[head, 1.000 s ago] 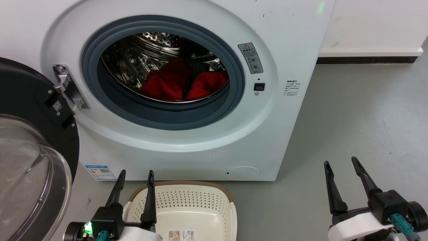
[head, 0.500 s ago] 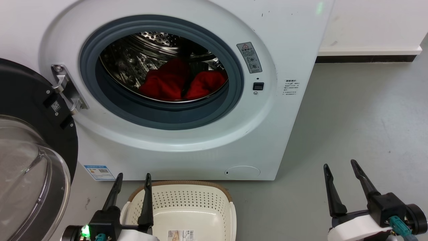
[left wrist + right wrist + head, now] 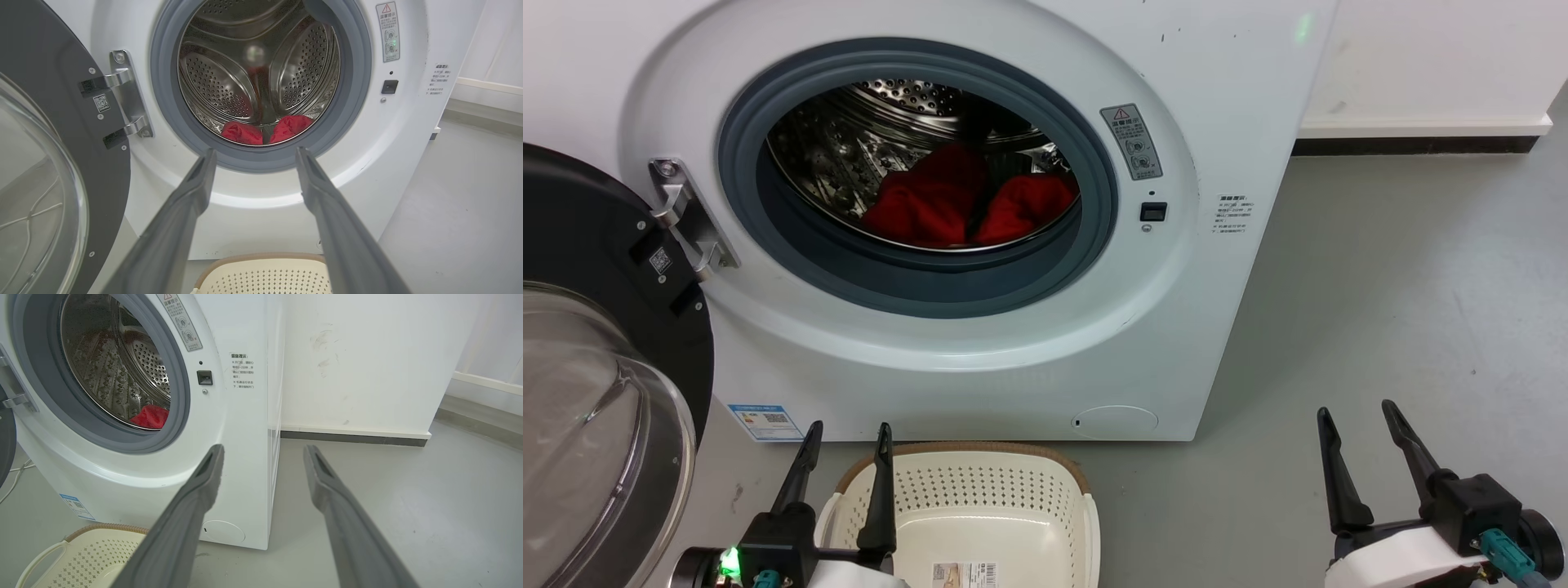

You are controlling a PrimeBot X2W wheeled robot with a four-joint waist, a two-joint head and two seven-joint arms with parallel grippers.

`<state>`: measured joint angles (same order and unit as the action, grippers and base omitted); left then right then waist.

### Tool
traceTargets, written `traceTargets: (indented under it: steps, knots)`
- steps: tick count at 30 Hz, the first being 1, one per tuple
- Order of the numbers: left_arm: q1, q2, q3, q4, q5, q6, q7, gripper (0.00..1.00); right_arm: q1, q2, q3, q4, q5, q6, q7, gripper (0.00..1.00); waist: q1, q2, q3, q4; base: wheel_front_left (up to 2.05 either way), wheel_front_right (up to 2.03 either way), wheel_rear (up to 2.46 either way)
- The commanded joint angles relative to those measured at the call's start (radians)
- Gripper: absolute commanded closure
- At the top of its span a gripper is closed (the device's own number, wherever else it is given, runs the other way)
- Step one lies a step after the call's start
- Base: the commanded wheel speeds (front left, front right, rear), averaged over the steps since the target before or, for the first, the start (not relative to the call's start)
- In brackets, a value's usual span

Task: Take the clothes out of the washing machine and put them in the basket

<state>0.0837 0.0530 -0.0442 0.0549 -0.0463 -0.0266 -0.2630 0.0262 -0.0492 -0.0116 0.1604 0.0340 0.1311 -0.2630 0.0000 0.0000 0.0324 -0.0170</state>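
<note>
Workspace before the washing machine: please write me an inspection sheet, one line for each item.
Surface: grey floor, bare, faint marks.
Job's things: washing machine with door open; two red clothes in the drum; basket on the floor before the machine, no clothes in it.
Clutter: nothing seen.
Grippers: left pincer open, by the basket; right pincer open, over bare floor; both empty.
Cables: teal plug at the right wrist; thin pale cable on the floor beside the machine.
Surroundings: white wall, dark skirting.
</note>
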Motion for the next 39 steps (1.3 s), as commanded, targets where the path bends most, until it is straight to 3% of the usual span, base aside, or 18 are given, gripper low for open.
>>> traceTargets:
  steps: [1,12,16,25,28,34,39]
  knots:
    - [0.01,-0.002,0.003,-0.003,0.009,-0.004,-0.003,0.0,0.001,-0.002,0.002,-0.005,-0.001,-0.001,-0.003,0.0,0.0,0.0,0.001,-0.001,0.0,0.0,0.0]
    - [-0.047,-0.001,0.018,0.059,-0.008,-0.054,-0.003,0.0,-0.038,-0.002,0.005,-0.019,-0.002,-0.001,-0.003,0.0,0.0,0.0,0.062,-0.041,0.0,0.0,0.0]
    - [-0.125,0.043,-0.004,0.104,-0.01,-0.088,-0.003,0.0,-0.071,-0.002,0.008,-0.033,0.015,-0.001,-0.003,0.0,0.0,0.0,0.145,-0.08,0.0,0.0,0.0]
    - [-0.478,0.207,-0.074,0.268,-0.088,-0.103,-0.003,0.0,-0.178,-0.001,0.039,-0.057,0.065,-0.001,-0.003,0.0,0.0,0.0,0.395,-0.158,0.0,0.0,0.0]
    - [-0.659,0.319,-0.139,0.329,-0.139,-0.102,0.022,0.0,-0.222,-0.001,0.064,-0.074,0.091,-0.001,-0.003,0.0,0.0,0.0,0.483,-0.187,0.0,0.0,0.0]
    - [-1.039,0.505,-0.28,0.418,-0.214,-0.103,0.207,0.0,-0.289,0.0,0.071,-0.094,0.171,-0.001,-0.003,0.0,0.0,0.0,0.627,-0.225,0.0,0.0,0.0]
    - [-1.325,0.593,-0.392,0.516,-0.275,-0.103,0.412,0.0,-0.325,0.0,0.081,-0.105,0.238,-0.001,-0.003,0.0,0.0,0.0,0.713,-0.263,0.0,0.0,0.0]
